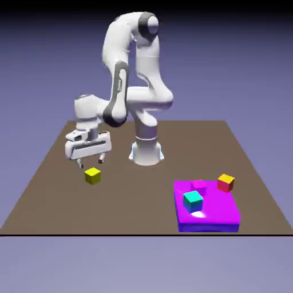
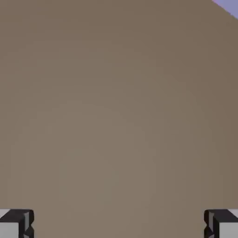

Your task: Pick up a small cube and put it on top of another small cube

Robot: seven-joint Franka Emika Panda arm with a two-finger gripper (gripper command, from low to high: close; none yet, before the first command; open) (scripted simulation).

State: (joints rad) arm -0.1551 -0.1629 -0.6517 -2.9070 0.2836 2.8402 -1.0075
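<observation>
Exterior view: 1 yellow cube [image 1: 92, 175] on the brown tabletop [image 1: 143, 200], toward the exterior view's left. Gripper [image 1: 90, 163] above the tabletop beside it, nearer the robot base [image 1: 146, 151]; its 2 fingers spread wide, nothing between them, i.e. released. Fingers point down.

Exterior view's right: 1 magenta-purple slab [image 1: 218, 207], low and square-cornered. 3 cubes in this region:
- Orange-topped red cube [image 1: 225, 183], at the slab's far right corner. It sits on the slab, not on the tabletop behind.
- Teal cube [image 1: 193, 201], at the slab's left part.
- Magenta cube [image 1: 198, 187], partly hidden behind the teal cube, colour close to the slab's.

Yellow cube well apart from the orange-topped red cube.

Hand view: brown tabletop nearly fills the frame; blue-violet backdrop [image 2: 229, 6] at the top right corner. 2 fingertips [image 2: 18, 224] at the bottom, far apart.
</observation>
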